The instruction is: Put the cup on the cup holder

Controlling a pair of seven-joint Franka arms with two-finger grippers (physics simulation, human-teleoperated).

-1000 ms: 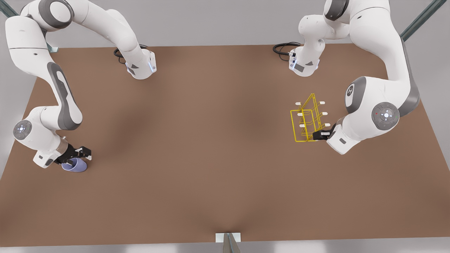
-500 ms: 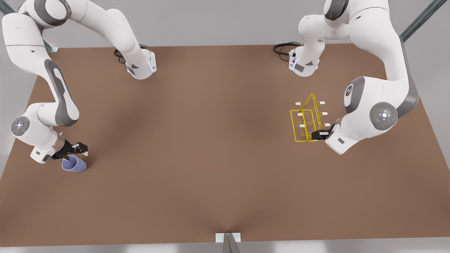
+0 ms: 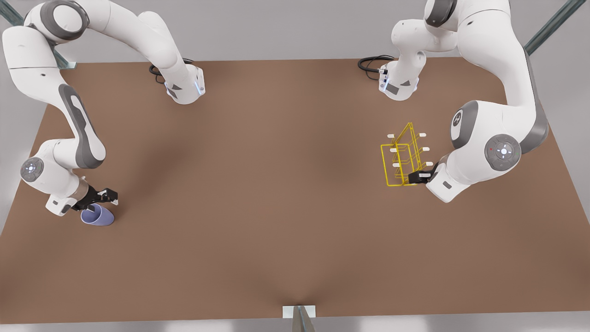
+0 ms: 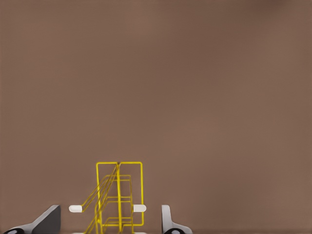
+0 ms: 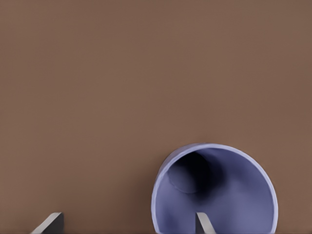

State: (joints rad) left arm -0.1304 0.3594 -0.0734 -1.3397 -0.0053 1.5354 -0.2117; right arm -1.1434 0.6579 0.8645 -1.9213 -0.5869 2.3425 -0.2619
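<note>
**Step in hand: grasp of the cup.** The right gripper (image 3: 105, 199) hovers at the cup (image 3: 97, 215), fingers spread wide and holding nothing. In the right wrist view one finger (image 5: 204, 223) sits over the cup's open mouth and the other finger (image 5: 48, 224) well outside the wall, so the rim wall lies between them. Advice: lower squarely over that wall, close slowly, and pinch low enough that the tapered side does not slip out.

**Left gripper** (image 3: 417, 176): at the near foot of the cup holder (image 3: 400, 159), fingers parted with the wire frame between them; whether they touch the wire cannot be told. It waits there.

**Cup:** lavender-blue, handleless, smooth matte, tapered; stands on the desk (image 3: 276, 207) far from the cup holder, toward the front view's left.

**Cup holder:** thin yellow wire, white-tipped pegs.
</note>
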